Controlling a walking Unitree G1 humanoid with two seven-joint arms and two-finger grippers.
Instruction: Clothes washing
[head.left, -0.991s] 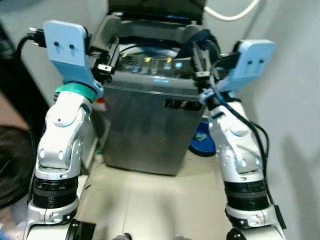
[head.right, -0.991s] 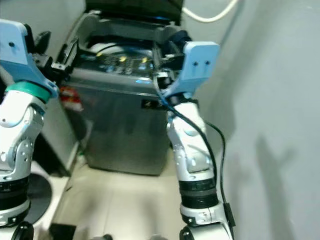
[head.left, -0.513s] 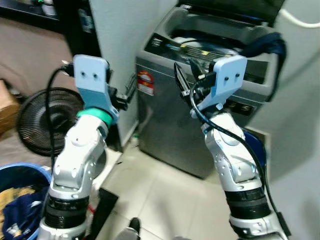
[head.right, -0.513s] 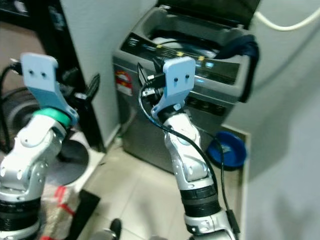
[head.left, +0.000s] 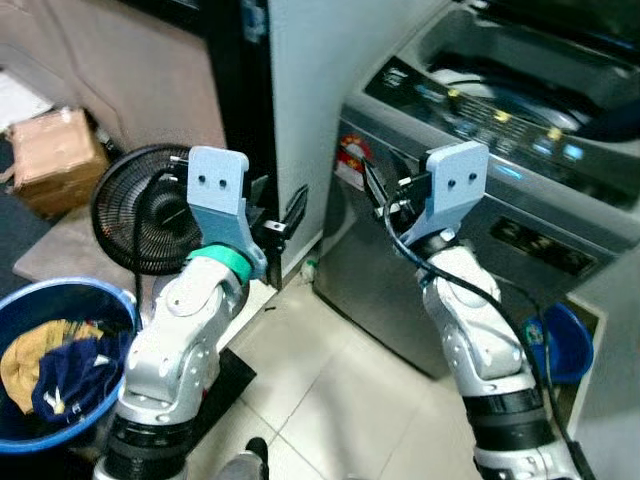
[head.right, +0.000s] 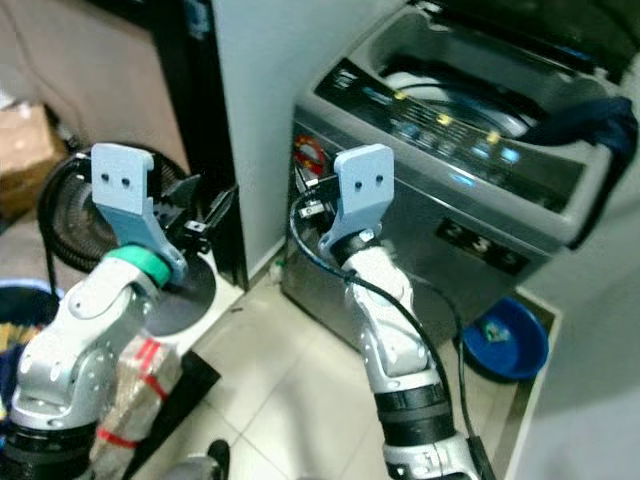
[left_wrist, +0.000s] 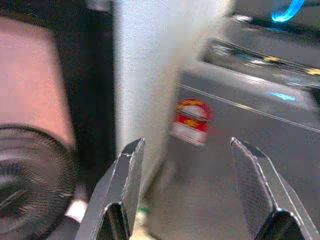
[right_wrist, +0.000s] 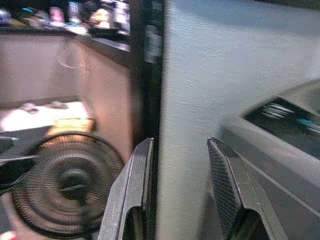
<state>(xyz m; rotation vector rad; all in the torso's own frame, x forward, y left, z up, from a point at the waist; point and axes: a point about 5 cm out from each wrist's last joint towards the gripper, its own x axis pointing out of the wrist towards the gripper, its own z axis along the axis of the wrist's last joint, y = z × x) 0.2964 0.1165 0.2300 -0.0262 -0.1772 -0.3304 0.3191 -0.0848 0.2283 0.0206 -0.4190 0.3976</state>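
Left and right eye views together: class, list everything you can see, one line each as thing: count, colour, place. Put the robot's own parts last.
Washing machine: one, grey, lid open, against the wall on the robot's right.
Dark blue garment: one, draped over the machine's far right rim.
Red sticker: one, on the machine's near upper corner.
Blue bowl: one, on the floor right of the machine.
Fan: one, black, standing on the floor at left.
Blue basket: one, low on the left, holding dark blue and yellow clothes.
Cardboard box: one, brown, on the floor at far left.
Left gripper: black fingers open, raised before the white wall.
Right gripper: black fingers open, raised beside the machine.
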